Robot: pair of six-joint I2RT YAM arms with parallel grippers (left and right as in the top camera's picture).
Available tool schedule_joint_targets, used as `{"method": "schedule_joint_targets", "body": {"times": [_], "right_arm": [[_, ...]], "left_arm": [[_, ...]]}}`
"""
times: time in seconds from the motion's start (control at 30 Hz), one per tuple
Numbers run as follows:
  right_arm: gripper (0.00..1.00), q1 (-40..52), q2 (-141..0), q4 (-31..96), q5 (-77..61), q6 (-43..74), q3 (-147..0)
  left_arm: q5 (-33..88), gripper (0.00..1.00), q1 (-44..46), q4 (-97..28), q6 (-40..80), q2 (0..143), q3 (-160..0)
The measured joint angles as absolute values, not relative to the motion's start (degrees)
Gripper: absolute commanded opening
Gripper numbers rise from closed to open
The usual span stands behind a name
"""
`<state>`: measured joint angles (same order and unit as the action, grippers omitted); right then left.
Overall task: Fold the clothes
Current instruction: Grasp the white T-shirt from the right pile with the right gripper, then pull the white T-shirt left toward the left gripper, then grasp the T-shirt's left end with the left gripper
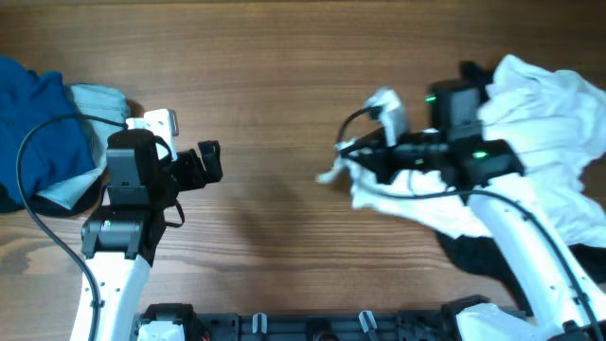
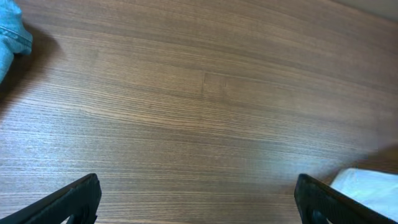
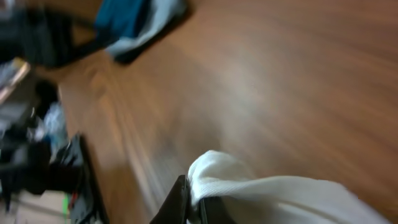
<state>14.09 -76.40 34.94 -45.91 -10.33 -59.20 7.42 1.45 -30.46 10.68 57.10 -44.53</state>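
white shirt (image 1: 554,114), crumpled heap, thin cloth

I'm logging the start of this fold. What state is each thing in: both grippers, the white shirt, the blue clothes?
left gripper: open, empty, over bare wood.
right gripper: shut on a fold of the white shirt.
white shirt: crumpled in a heap, unfolded, one part pinched and drawn out.
blue clothes: bunched in a pile, untouched.

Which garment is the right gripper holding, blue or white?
The white shirt, bunched on the right; the right gripper pinches a fold of it. The blue garment lies far left, not gripped.
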Motion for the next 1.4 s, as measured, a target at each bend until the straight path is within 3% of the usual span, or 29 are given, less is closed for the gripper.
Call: {"method": "schedule_joint_targets", "body": {"times": [0.13, 0.23, 0.27, 0.3, 0.33, 0.4, 0.5, 0.67, 0.87, 1.03, 1.1, 1.17, 1.23, 1.33, 1.4], "right_arm": [[0.04, 24.62, -82.5, 26.61, -37.71, -9.13, -59.27], [0.04, 28.62, -90.5, 12.62, -33.67, -5.3, -59.42], [0.13, 29.1, -92.49, 8.49, -32.45, -3.09, -59.37], [0.41, 29.23, -94.35, 3.22, -31.53, -0.69, -59.31], [0.79, 29.19, -95.64, -0.08, -30.94, 1.63, -59.4], [1.0, 29.17, -96.62, -1.8, -30.3, 4.95, -59.4], [1.0, 28.82, -96.57, 3.33, -26.81, 7.18, -59.75], [1.0, 21.65, -92.84, 21.93, -9.41, 12.91, -59.75], [1.0, 13.61, -85.78, 32.93, -3.14, 19.11, -59.83], [1.0, 11.77, -85.36, 40.97, -2.33, 20.32, -59.77], [1.0, 11.79, -85.36, 42.41, -2.31, 20.36, -59.77], [0.97, 11.79, -85.36, 43.53, -2.31, 20.36, -59.77], [0.84, 11.79, -85.36, 44.58, -2.28, 20.47, -59.77], [0.41, 11.77, -85.36, 48.23, -0.21, 21.74, -59.79], [0.35, 10.87, -85.36, 51.33, 3.64, 23.81, -59.77]], "left_arm": [[7.42, 1.0, 1.45, -30.46, 10.68, 57.12, -44.53], [7.88, 1.0, 1.45, -30.41, 10.7, 57.12, -44.56], [8.51, 1.0, 1.45, -30.39, 10.68, 57.12, -44.56], [9.61, 1.0, 1.43, -30.13, 10.68, 57.12, -44.56], [11.05, 1.0, 1.43, -29.87, 10.7, 57.12, -44.56], [13.34, 1.0, 1.43, -29.3, 10.7, 57.12, -44.58], [16.14, 1.0, 1.45, -28.29, 11.66, 57.45, -44.6], [18.44, 1.0, 6.35, -21.26, 15.59, 65.8, -44.64], [19.68, 1.0, 16.29, -4.29, 18.79, 82.59, -45.23], [19.86, 0.96, 21.8, 14.81, 28.53, 101.62, -45.41], [20.05, 0.7, 24.1, 21.76, 31.22, 107.0, -45.76], [20.05, 0.06, 26.02, 27.27, 32.38, 109.71, -45.93], [20.16, 0.04, 27.14, 30.61, 32.84, 111.55, -45.8], [20.58, 0.04, 25.78, 37.15, 32.99, 111.98, -45.63], [21.3, 0.04, 22.2, 37.39, 33.28, 110.93, -45.6]]}}
